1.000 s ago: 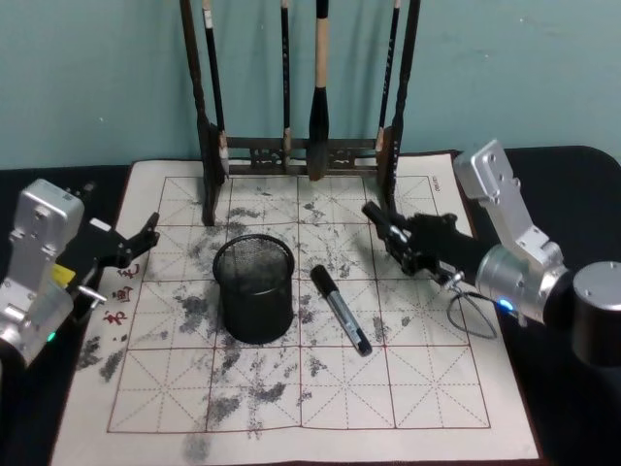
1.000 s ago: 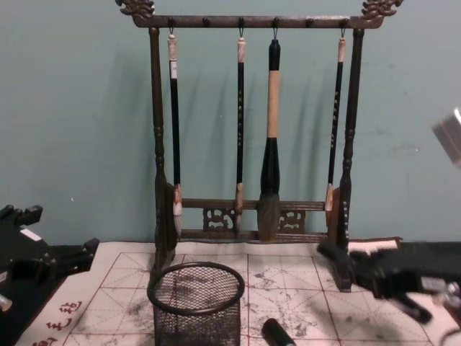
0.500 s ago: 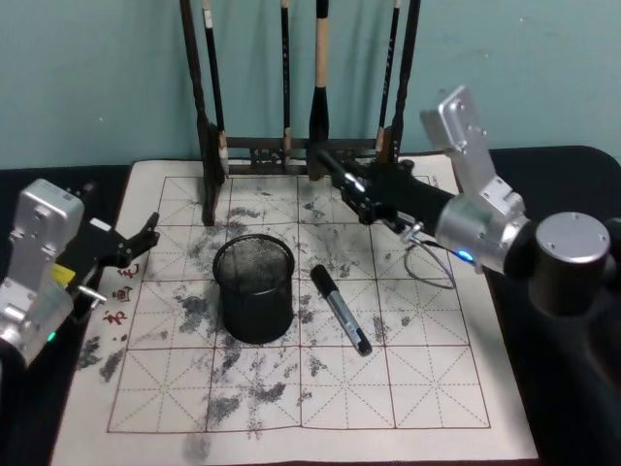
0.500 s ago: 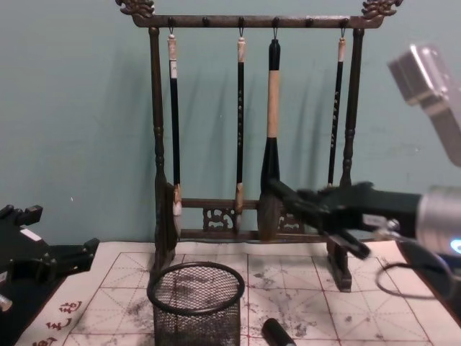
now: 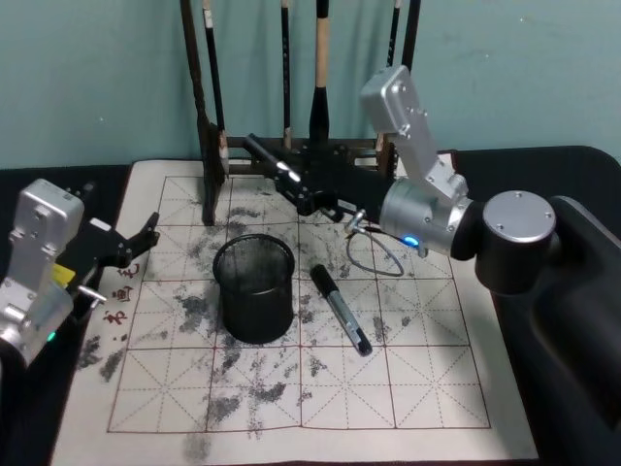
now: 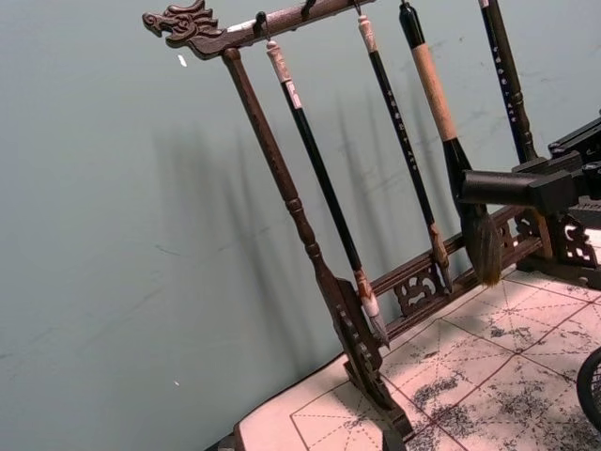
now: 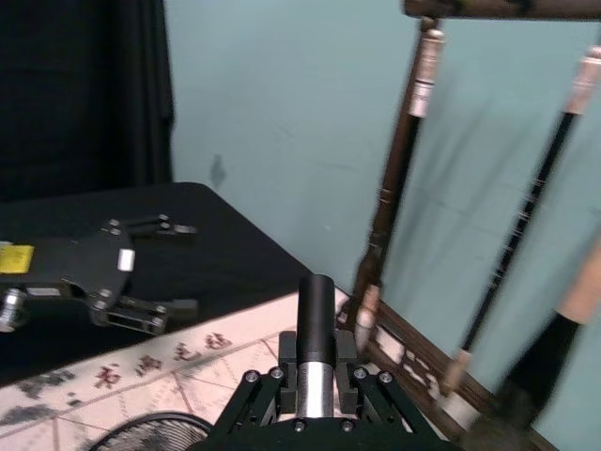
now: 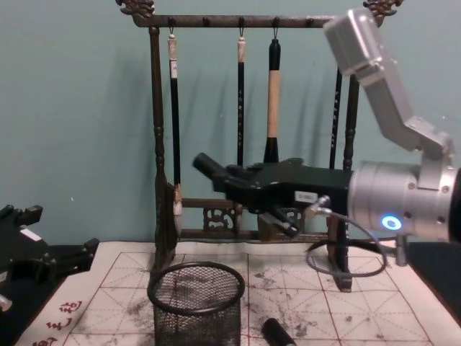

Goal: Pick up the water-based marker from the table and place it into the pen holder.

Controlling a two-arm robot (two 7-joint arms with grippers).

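My right gripper (image 5: 312, 189) reaches in from the right and is shut on a water-based marker (image 5: 269, 159) with a black cap and a silver barrel (image 7: 317, 315). The marker sticks out at a slant, cap end up to the left, above and behind the pen holder (image 5: 254, 288), a black wire-mesh cup on the gridded mat (image 5: 417, 388). The cup's rim also shows in the chest view (image 8: 196, 277). A second black marker (image 5: 340, 309) lies on the mat just right of the cup. My left gripper (image 5: 144, 240) rests open at the mat's left edge.
A tall dark wooden brush rack (image 8: 250, 21) with several hanging brushes stands at the back of the mat, close behind the right gripper (image 8: 234, 182). A loop of cable (image 5: 374, 254) hangs under the right wrist. Dark tabletop (image 5: 572, 175) flanks the mat.
My right arm has swung from the mat's right side to the left and up, carrying the marker to just behind and above the pen holder. The left arm has stayed still.
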